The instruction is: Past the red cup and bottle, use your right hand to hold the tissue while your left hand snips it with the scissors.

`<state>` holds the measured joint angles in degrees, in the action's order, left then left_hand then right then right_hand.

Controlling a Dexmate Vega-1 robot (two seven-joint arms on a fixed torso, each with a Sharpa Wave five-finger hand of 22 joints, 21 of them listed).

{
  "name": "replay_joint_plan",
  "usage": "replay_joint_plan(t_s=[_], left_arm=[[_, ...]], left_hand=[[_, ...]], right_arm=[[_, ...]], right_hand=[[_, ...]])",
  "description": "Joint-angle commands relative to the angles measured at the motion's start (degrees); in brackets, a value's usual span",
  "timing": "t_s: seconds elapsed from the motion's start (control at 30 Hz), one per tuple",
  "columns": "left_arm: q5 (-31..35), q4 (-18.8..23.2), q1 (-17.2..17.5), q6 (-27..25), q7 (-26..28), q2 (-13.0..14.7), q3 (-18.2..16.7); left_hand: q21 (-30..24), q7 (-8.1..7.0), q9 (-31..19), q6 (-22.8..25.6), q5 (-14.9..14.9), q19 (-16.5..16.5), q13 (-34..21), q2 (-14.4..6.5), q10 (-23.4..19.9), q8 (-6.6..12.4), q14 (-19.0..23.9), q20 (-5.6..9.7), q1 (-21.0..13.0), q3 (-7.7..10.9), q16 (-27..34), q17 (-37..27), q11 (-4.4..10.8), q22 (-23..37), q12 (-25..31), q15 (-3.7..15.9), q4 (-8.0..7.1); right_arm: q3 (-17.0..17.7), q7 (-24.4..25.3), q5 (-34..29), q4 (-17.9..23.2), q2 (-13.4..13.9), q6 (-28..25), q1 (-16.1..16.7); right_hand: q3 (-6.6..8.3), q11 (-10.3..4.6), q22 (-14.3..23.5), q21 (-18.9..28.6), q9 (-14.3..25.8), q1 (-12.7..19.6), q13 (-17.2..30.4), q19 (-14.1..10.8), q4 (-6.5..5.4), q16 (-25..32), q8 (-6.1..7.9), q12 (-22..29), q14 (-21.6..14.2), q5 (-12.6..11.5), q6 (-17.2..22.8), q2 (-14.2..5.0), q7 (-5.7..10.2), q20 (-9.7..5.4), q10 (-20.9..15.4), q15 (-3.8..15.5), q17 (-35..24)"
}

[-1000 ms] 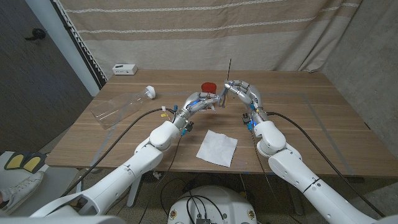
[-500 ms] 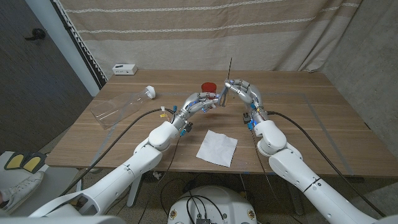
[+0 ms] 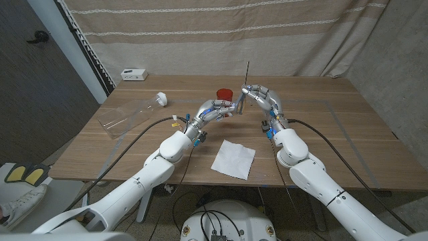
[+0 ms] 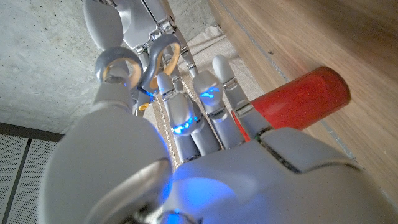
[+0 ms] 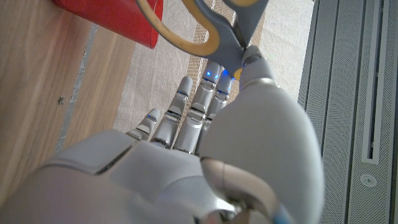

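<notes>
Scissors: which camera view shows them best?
The head view: the scissors stand upright between both robot hands, blades pointing up. The left wrist view shows just the handle loops; the right wrist view shows one handle close up.

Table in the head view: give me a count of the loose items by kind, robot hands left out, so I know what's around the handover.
Red cup: 1
Clear bottle, on its side: 1
White tissue: 1
Scissors, raised between both hands: 1
Small white box at the far edge: 1
Total: 5
</notes>
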<state>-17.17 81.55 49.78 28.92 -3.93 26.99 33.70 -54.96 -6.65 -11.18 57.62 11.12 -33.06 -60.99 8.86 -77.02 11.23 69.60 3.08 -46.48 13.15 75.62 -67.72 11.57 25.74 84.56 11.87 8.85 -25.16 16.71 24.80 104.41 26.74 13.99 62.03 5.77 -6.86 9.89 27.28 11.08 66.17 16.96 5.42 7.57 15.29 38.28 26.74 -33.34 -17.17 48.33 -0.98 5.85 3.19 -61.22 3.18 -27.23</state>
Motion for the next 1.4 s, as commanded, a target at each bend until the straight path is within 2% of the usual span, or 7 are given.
replay_joint_plan(t_s=[0.03, 0.2, 0.3, 0.53, 1.0, 1.4], left_arm=[[-1.16, -0.07, -0.30, -0.88, -1.15, -0.04, 0.18], [-1.53, -0.09, -0.40, -1.32, -1.27, -0.22, 0.25], [-1.45, 0.00, -0.47, -1.55, -1.28, -0.23, 0.35], [-0.79, 0.73, -0.31, -2.10, -0.45, -0.19, 0.40], [-0.10, 1.23, -0.13, -2.32, 0.44, -0.20, 0.45], [-1.42, -0.96, -0.54, -0.43, -0.77, -1.50, 0.75]], left_hand=[[-1.31, 0.33, 0.04, -0.70, -0.10, -1.17, -3.59, -0.07, -1.47, -0.37, 1.64, 7.49, -0.13, -0.48, 1.19, -1.45, 0.29, -0.04, 2.61, -0.01, -0.46], [-2.03, 0.93, 0.06, -0.39, -0.13, -1.46, -6.70, -0.02, -2.34, -0.25, 3.16, 7.80, 0.47, -0.84, 2.74, -2.41, 0.35, -0.04, 4.53, -0.03, -0.75], [-2.46, 1.99, 0.07, -0.16, -0.14, -1.96, -7.89, -0.10, -3.09, -0.21, 3.76, 8.03, 0.64, -0.94, 3.36, -2.56, 0.22, -0.10, 5.23, -0.03, -0.82], [-3.06, 2.08, 0.08, 0.05, -0.15, -2.36, -8.98, -0.10, -3.94, -0.22, 4.62, 8.23, 0.79, -1.10, 4.57, -2.83, 0.12, 0.01, 5.86, -0.05, -0.84], [-3.90, 2.50, 0.16, 1.17, -0.10, -2.92, -9.56, -0.02, -5.08, -0.05, 5.46, 8.60, 0.08, -1.11, 6.26, -2.92, -0.02, 0.08, 6.52, -0.07, -0.46], [-4.24, 2.63, 0.21, 0.48, -0.13, -2.55, -9.62, 0.03, -4.88, -0.43, 5.76, 8.71, -0.43, -1.09, 7.03, -2.94, 0.25, 0.39, 6.49, -0.11, -0.26]], right_arm=[[-0.34, -0.38, -0.44, 0.43, 0.63, 0.07, 0.11], [-0.40, -0.43, -1.34, 0.41, 0.99, 0.47, 0.21], [-0.38, -0.21, -1.77, 0.44, 1.05, 0.55, 0.31], [-0.51, 0.19, -4.09, 0.31, 1.54, 1.24, 0.36], [-0.46, -0.06, -4.45, 0.23, 1.63, 1.01, 0.29], [-0.64, 1.79, -7.73, 1.40, 2.12, -0.59, 0.30]], right_hand=[[0.13, -4.31, 0.15, -0.30, 0.29, 6.54, 0.20, -0.11, -0.11, -0.08, -0.04, 0.36, -0.40, -0.25, 4.74, -6.12, 4.14, 0.05, -4.39, 10.34, -0.08], [0.13, -4.32, 0.16, -0.48, 0.27, 6.57, 0.26, -0.05, -0.11, -0.04, -0.02, 0.40, -0.51, -0.26, 4.85, -6.15, 4.18, 0.05, -4.43, 10.35, -0.08], [0.11, -4.31, 0.17, -0.62, 0.24, 6.58, 0.19, 0.02, -0.10, -0.05, -0.04, 0.32, -0.54, -0.26, 4.87, -6.13, 4.25, 0.11, -4.38, 10.36, -0.08], [0.02, -4.28, 0.18, -1.01, 0.21, 6.55, 0.19, 0.23, -0.11, -0.08, -0.15, 0.32, -0.53, -0.25, 4.77, -6.05, 4.31, 0.19, -4.48, 10.34, -0.06], [-0.08, -4.29, 0.21, -1.65, 0.12, 6.52, 0.11, 0.19, -0.14, -0.15, -0.26, 0.21, -0.55, -0.29, 4.92, -5.99, 4.36, 0.41, -4.60, 10.34, -0.01], [-0.20, -4.30, 0.25, -2.36, 0.03, 6.46, -0.07, 0.52, -0.19, -0.16, -0.39, 0.03, -0.61, -0.38, 5.01, -5.94, 4.31, 0.47, -4.67, 10.30, 0.01]])
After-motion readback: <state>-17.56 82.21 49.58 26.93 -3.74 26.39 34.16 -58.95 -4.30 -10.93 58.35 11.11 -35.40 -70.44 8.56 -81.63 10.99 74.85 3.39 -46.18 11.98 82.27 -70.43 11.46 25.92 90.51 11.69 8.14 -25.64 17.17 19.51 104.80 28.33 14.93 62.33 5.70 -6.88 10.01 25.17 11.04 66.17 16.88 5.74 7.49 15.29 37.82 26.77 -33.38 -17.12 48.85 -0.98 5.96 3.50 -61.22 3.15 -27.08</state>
